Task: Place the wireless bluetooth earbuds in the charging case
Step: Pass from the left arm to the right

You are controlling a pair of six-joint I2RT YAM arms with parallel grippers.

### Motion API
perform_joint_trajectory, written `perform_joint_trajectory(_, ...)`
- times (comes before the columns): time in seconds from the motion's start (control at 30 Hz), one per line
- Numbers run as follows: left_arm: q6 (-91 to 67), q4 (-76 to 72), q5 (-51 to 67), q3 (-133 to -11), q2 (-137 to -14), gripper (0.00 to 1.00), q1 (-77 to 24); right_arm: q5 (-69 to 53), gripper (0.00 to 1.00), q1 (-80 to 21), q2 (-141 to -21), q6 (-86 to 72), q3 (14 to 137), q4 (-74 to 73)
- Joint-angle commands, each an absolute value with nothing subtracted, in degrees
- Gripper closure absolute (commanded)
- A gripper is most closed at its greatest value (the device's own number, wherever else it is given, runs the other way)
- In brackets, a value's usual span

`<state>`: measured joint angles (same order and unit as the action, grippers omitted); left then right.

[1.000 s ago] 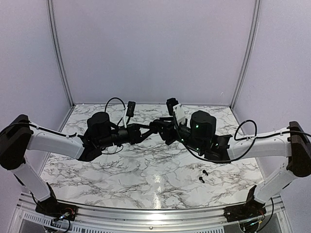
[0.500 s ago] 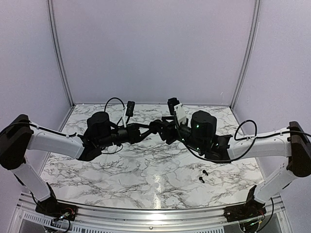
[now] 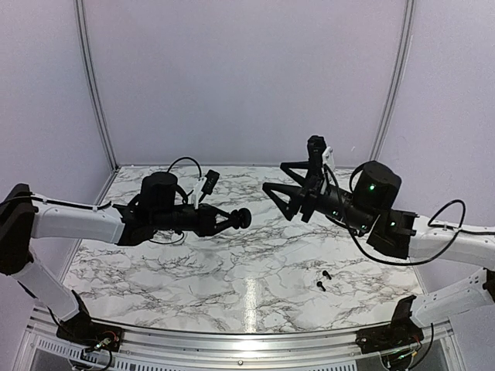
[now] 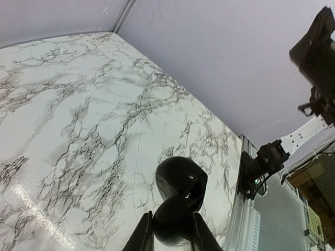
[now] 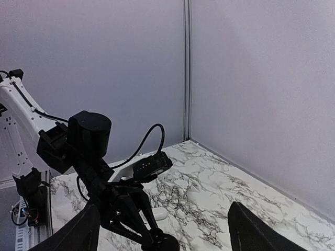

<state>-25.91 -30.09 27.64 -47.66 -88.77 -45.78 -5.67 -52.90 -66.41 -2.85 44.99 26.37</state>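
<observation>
My left gripper is shut on the black charging case and holds it in the air over the middle of the table. In the left wrist view the case stands between the two fingers of that gripper, its lid hinged open; the inside is too dark to read. My right gripper hangs higher and to the right of the case, open and empty, and its wrist view shows it spread wide with the held case below. Two black earbuds lie on the table at the near right.
A small white rounded object lies on the marble table behind the left arm. Grey walls close the back and sides. A metal rail runs along the near edge by the arm bases.
My right gripper has opened wide and drawn back up and to the right, away from the case. The left arm has shifted the case slightly down and to the left.
</observation>
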Motion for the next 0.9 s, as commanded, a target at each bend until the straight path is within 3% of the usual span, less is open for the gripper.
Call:
perform_joint_trajectory(0.0,-13.41,-8.55,32.46,-51.39,-84.48,0.85,-45.00,-20.65,0.17,-50.24,-62.23,4.20,45.42,14.23)
perform_joint_trajectory(0.2,-1.86,8.69,39.77,-52.97,-80.87,0.87,-45.66,-33.27,0.22,-50.24,-63.31,12.10,48.86,-2.18)
perform_joint_trajectory(0.37,3.13,15.77,42.53,-54.08,-80.14,0.89,-48.36,-41.24,0.24,-50.69,-64.91,12.48,48.31,-6.47)
perform_joint_trajectory(0.87,11.56,27.72,46.07,-63.73,-86.15,0.91,-55.36,-46.84,0.41,-58.04,-79.05,19.68,54.28,-13.50)
